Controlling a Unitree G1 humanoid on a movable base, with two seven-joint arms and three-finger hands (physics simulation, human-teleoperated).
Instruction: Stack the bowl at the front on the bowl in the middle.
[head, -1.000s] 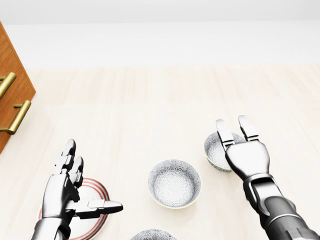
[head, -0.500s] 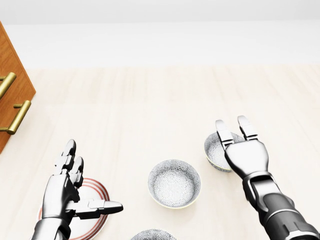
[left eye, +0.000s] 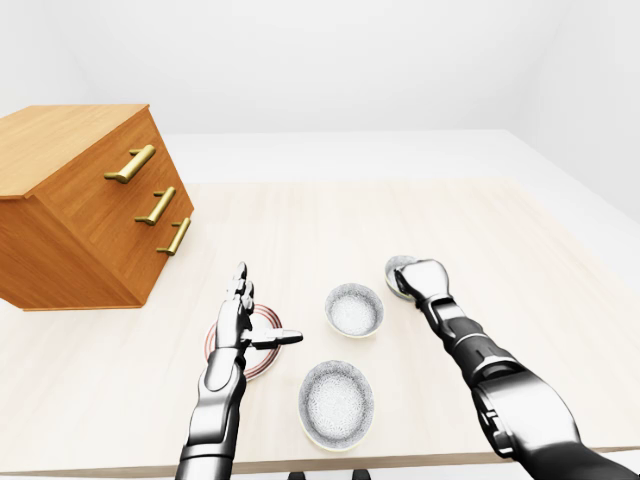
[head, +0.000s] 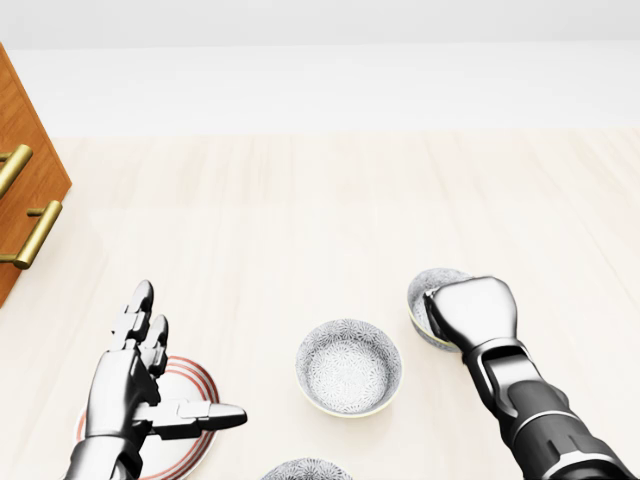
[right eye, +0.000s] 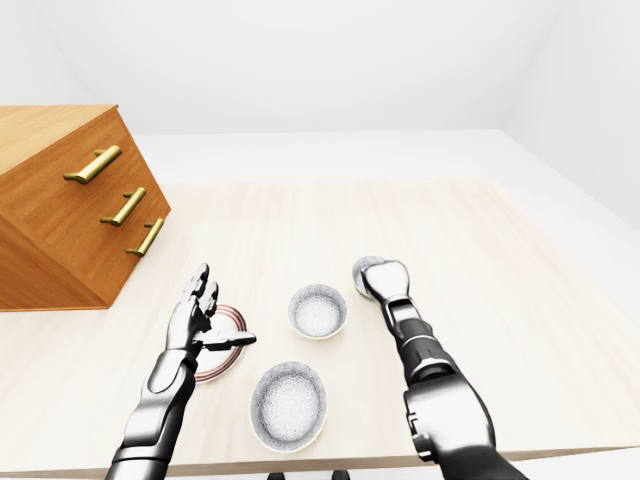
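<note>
Your right hand (head: 472, 315): fingers curled shut over the lower-right rim of far-right bowl (head: 430, 285). Left hand (head: 128, 385): fingers spread open above striped plate (head: 187, 450).

Pale table (left eye: 300, 220): three bowls (left eye: 354, 308), plate (head: 190, 382), dresser (left eye: 80, 200)

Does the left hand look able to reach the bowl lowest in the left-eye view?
Probably yes. The left hand is open by the striped plate, and nothing stands between it and the lowest bowl, just to its right.
</note>
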